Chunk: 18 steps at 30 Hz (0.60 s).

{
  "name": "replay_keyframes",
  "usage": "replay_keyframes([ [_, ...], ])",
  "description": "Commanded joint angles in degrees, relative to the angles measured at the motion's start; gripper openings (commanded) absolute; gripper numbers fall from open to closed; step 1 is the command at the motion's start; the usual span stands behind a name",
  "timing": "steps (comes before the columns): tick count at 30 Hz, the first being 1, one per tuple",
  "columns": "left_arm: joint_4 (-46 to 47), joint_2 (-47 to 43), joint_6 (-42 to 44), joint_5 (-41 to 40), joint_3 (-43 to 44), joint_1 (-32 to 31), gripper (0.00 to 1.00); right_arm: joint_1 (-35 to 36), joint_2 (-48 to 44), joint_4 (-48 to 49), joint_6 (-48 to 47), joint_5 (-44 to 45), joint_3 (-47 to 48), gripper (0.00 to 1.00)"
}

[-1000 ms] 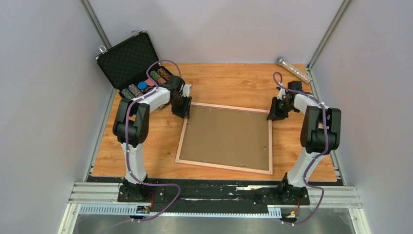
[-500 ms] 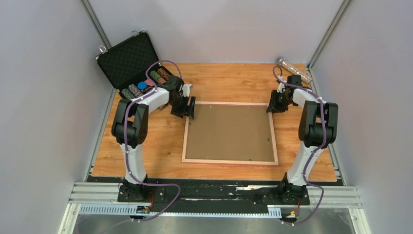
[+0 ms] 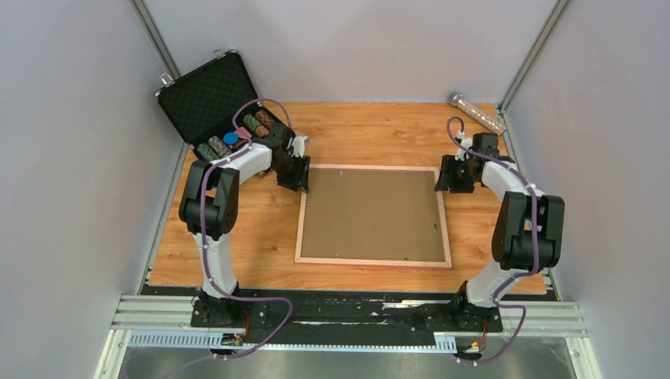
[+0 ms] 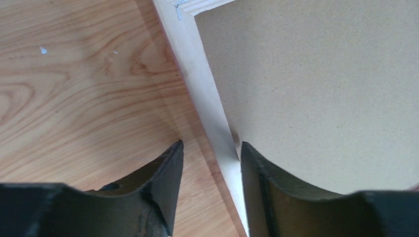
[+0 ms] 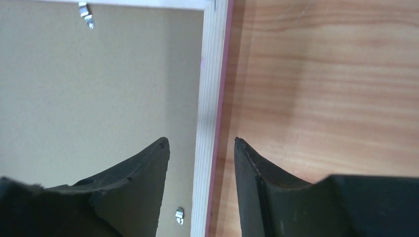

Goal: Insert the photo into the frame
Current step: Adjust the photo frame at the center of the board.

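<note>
Straddling: each pair of jaws stands over one side rail of the frame (image 3: 375, 261), close to its far corners. The left jaws are on the left rail, the right jaws on the right rail.
Left jaws: apart. The pale wood rail runs between the fingers (image 4: 165, 187), one over bare desk (image 3: 371, 130), the other over the backing board (image 3: 371, 213) and close against the rail's inner edge. I judge it is not pinched.
Right jaws: apart, with a gap showing on both sides of the rail, so nothing is held.
Frame: flat on the middle of the desk, back side up, squared to the near edge. A pink line shows along the outer edge of the right rail.
Backing board: plain brown, filling the opening. Small metal tabs (image 5: 87, 15) sit along its rim.
Photo: not visible in any view. Whether it lies under the board cannot be told.
Long axis: it seems to run side to side, from one arm toward the other, so each arm has its own end within reach and neither is clearly nearer.
Relation that matters: each rail lies directly below and between its jaws and runs away from the wrist, so closing would grip across the rail's width.
Stage, as a judgement: the frame looks assembled or close to it. Checking the tabs may be all that is left.
Risk: a one-sided pinch could skew the frame on the desk.
Elsewhere: an open black case (image 3: 207, 99) at the far left.
</note>
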Motion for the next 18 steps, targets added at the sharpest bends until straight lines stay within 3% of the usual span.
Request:
replay_keyframes([
  [1,-0.61,0.55,-0.42,-0.46,-2.29,-0.13,0.51,-0.16,-7.08,0.43,-2.33,1.01,-4.5,0.5],
  [4,-0.25,1.18,-1.22,-0.22,-2.2,-0.12,0.43,-0.16,-9.97,-0.94,-3.06,0.96,-7.05,0.51],
  [9,0.11,2.79,-2.13,0.46,-1.96,-0.12,0.2,-0.16,-12.31,-3.76,-3.87,-0.63,-9.17,0.52],
  [18,0.82,3.55,-3.35,0.09,-2.52,-0.12,0.02,0.24,-12.7,-6.46,-7.53,-0.74,-12.95,0.55],
])
